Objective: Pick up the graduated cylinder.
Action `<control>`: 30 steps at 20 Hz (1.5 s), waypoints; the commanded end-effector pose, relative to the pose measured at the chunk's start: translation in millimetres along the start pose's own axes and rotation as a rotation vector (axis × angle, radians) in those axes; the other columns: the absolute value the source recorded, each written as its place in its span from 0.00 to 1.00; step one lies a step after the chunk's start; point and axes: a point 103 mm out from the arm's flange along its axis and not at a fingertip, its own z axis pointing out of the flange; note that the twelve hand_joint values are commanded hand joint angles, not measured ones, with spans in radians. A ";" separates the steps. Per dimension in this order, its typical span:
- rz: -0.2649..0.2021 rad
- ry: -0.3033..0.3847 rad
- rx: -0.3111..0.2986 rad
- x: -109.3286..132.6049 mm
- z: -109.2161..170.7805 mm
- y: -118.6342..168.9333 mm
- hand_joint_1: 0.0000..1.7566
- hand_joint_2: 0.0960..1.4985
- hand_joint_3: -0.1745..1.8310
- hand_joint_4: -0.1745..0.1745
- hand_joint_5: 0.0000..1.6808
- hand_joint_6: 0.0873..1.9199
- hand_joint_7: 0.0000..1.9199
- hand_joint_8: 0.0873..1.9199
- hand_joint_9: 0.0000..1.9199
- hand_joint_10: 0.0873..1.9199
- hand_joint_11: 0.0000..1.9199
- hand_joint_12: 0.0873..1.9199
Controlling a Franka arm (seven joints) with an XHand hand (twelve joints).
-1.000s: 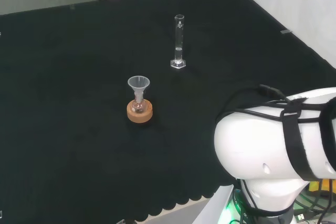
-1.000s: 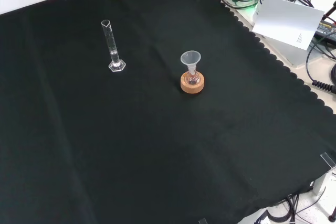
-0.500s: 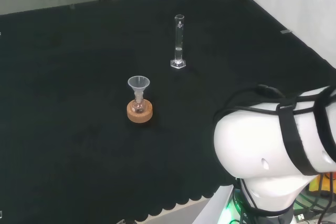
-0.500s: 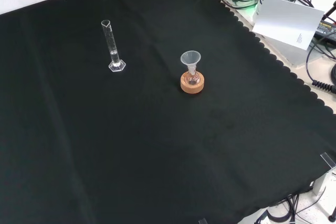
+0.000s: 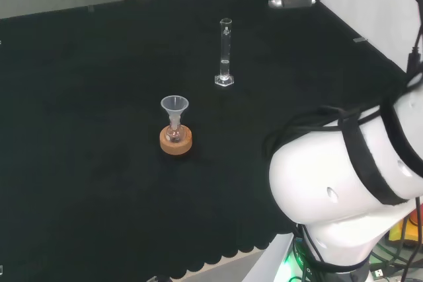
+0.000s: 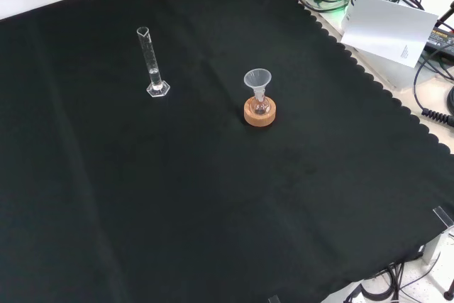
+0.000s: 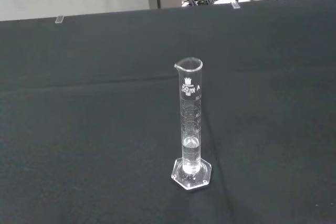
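The graduated cylinder (image 5: 225,54) is standing upright on the black cloth (image 5: 86,97), far of centre in the head view and well apart from the funnel (image 5: 174,107) sitting in a small flask on a cork ring (image 5: 176,141). The wrist view is showing printed scale marks on the cylinder's wall and a little clear liquid at its bottom. Hand state: cannot tell.

Bare cloth (image 6: 213,232) is lying all round the graduated cylinder (image 6: 151,62); the funnel (image 6: 257,81) on its cork stand (image 6: 259,113) is standing well apart.
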 end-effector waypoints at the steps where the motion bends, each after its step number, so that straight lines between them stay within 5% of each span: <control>1: -0.005 0.063 0.033 -24.2 56.7 47.2 0.18 0.72 0.20 0.41 0.17 0.00 0.11 0.30 0.20 0.32 0.08 0.71; 30: -0.030 0.227 0.078 -61.8 158.9 101.8 0.23 0.65 0.20 0.38 0.16 0.00 0.08 0.31 0.17 0.33 0.10 0.71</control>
